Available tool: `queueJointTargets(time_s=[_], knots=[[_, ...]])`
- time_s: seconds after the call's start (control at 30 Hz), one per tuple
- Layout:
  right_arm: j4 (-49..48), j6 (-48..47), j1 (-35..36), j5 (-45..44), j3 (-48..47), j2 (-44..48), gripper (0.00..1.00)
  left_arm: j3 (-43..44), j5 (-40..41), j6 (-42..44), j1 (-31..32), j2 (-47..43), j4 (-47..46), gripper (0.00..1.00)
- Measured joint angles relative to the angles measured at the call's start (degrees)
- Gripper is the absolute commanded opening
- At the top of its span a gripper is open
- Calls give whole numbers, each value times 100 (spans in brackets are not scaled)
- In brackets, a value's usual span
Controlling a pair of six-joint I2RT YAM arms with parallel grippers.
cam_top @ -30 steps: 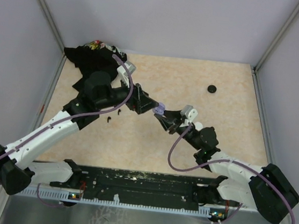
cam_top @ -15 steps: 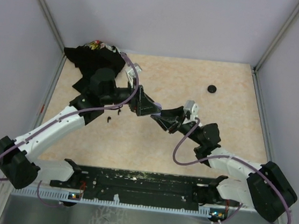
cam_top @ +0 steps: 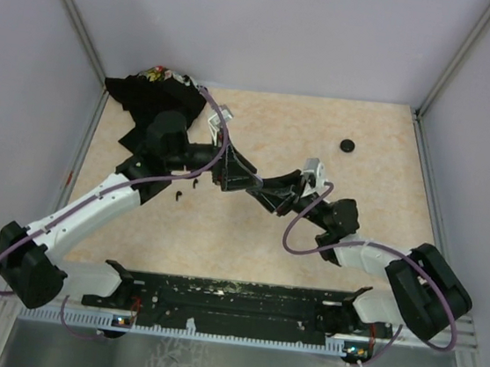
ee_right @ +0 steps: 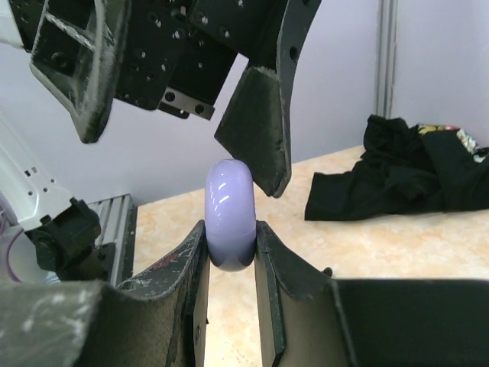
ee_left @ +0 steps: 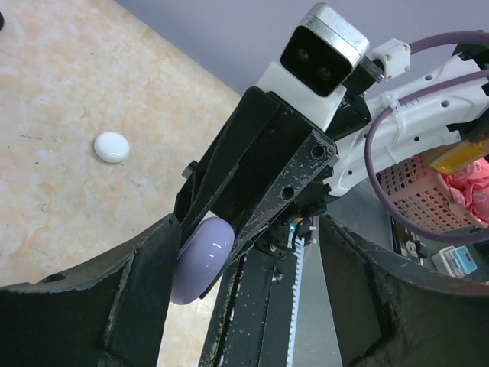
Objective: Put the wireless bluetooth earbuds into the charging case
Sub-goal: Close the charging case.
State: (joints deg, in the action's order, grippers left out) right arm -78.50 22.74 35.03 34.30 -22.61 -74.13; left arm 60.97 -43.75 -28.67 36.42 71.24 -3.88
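Lavender and glossy, the charging case (ee_right: pixel 231 214) stands on edge in the right wrist view. The right gripper (ee_right: pixel 231 238) has its jaws clamped on the case's lower half, and the upper half rises clear of their tips. Above it hangs the left gripper (ee_right: pixel 179 157) with its jaws spread wide. One of its fingers (ee_right: pixel 256 115) ends just beside the upper edge of the case, though I cannot tell whether it touches. The other finger is well off to the opposite side. Beyond the jaws, a black cloth (ee_right: pixel 412 172) lies on the desk (ee_right: pixel 397 248).

In the left wrist view the left jaws fill the two lower corners, far apart, and the right gripper reaches in between them. The case sits right against the inner face of the finger at the lower left. Beyond the jaws on that same side, well apart from them, a white disc (ee_left: pixel 111 147) rests on the desk.

In the top view the two grippers meet tip to tip over the middle of the desk, and the case is hidden between them. A black disc (cam_top: pixel 347 146) lies well beyond the right jaws, toward the far right. The black cloth is heaped behind the left arm in the far left corner. Two tiny dark pieces (cam_top: pixel 177 196) lie on the desk behind the left jaws, near that arm's wrist, too small to make out.
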Motion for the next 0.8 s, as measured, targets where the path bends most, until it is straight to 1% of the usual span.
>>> queueJointTargets(time_s=[0.27,0.4,0.53,0.7,0.8], knots=[[-175,337,-46,101,0,-271,0,-42,2,173,-48,-103,92,80],[111,476,-210,68,0,-286,0,-33,348,404,-197,-297,507,82],[820,588,-522,-39,2,-210,0,39,1325,813,-378,-529,1239,84],[1947,678,-968,-116,7,208,0,120,2817,1281,-505,-726,2068,87],[2861,686,-1309,-160,7,557,0,118,3630,1591,-546,-852,2457,92]])
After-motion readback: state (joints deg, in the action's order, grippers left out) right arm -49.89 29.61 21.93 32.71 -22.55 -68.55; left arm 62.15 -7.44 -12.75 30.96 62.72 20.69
